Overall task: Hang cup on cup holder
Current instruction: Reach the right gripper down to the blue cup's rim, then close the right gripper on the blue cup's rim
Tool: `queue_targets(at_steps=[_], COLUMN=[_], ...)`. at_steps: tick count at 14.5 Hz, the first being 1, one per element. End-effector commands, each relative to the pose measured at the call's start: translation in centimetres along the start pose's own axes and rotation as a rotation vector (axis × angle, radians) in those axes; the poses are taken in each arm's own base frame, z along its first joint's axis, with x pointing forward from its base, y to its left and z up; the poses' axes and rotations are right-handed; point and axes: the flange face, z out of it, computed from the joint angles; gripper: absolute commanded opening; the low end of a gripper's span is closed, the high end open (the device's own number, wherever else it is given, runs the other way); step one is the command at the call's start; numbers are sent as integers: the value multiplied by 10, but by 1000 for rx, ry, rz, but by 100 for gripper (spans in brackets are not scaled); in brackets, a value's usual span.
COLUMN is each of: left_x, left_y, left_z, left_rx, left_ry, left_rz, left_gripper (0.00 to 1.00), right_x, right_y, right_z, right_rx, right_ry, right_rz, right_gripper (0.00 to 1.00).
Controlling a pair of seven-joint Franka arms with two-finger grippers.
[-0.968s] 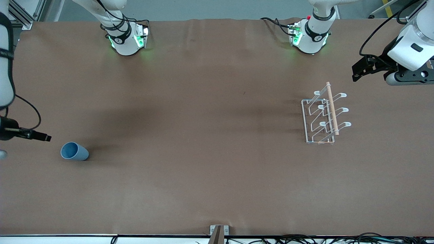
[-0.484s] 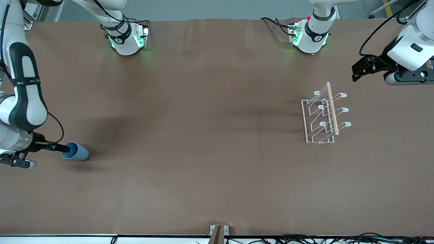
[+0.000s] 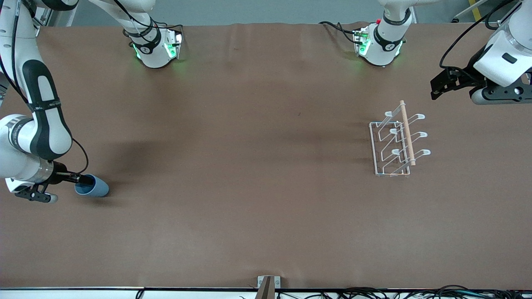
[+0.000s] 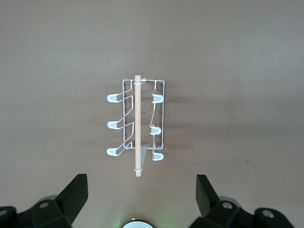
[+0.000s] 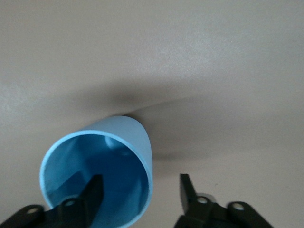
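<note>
The light-blue cup (image 3: 94,187) stands upright on the brown table at the right arm's end, its mouth facing up. My right gripper (image 3: 85,180) is open at the cup's mouth. In the right wrist view one finger (image 5: 93,190) is inside the cup (image 5: 124,152) and the other (image 5: 186,187) is outside, so the gripper (image 5: 140,183) straddles the cup's wall. The white wire cup holder (image 3: 405,133) with its wooden rod stands at the left arm's end. My left gripper (image 3: 439,86) hangs open and empty above the table beside it. The left wrist view shows that gripper (image 4: 141,190) over the table and the holder (image 4: 137,118) farther off.
The two arm bases (image 3: 153,47) (image 3: 380,45) stand along the table's edge farthest from the front camera. A small metal bracket (image 3: 268,284) and cables lie at the nearest edge. Bare brown table (image 3: 249,166) stretches between cup and holder.
My right arm has come straight down to the cup, and its open gripper has slid one finger into the cup's mouth. The cup, the holder and the left arm have stayed put.
</note>
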Motion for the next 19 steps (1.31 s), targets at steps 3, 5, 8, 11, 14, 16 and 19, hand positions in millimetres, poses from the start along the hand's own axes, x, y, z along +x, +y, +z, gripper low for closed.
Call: queue_targets(at_steps=[3,5,8,11,14,16,19], left_x=[1,2,4,4,4,4,5], left_y=[2,2,2,3,3,4,1], left_z=[-4,-2,0,0,0,0,1], left_rx=[-15,-17,-18,-29,-36,-37,-46], left_ry=[-11,-15,-18,-20,-22,-22,-25], left_rz=[18,19,19,21,20,22,17], left_gripper=[100,100,100,100,100,100,100], right_x=[1,1,1,-3,-11,-21,-44], right_y=[9,10,6,-5,-40,-65,-126], right_z=[10,13,14,1,-41,-71,-105], right_rx=[15,17,20,25,44,86,290], right_ry=[2,-2,-5,-20,-49,-72,-148], right_rz=[-5,-1,-4,-18,-52,-64,-61], right_gripper=[28,25,9,0,0,0,0])
